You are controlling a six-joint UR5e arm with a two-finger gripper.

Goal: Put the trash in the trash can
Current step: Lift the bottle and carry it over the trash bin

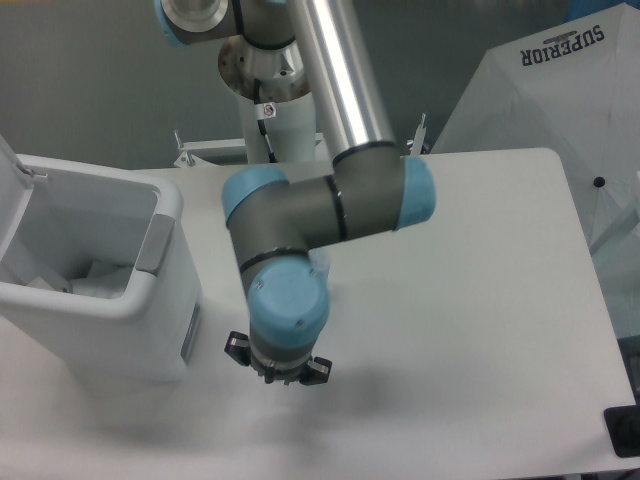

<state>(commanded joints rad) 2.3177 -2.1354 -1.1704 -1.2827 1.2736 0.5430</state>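
Note:
The trash can is a white bin at the left with its lid swung open and a grey tab on the rim. White crumpled trash lies inside it. A sliver of clear bluish bottle peeks out beside the arm's wrist, right of the can; the rest of it is hidden. My gripper hangs under the blue wrist cap. Its dark finger tips show on both sides, drawn nearly closed, but I cannot tell whether it holds the bottle.
The arm's base stands at the back of the white table. A white canopy marked SUPERIOR rises past the right rear edge. A black object sits at the front right corner.

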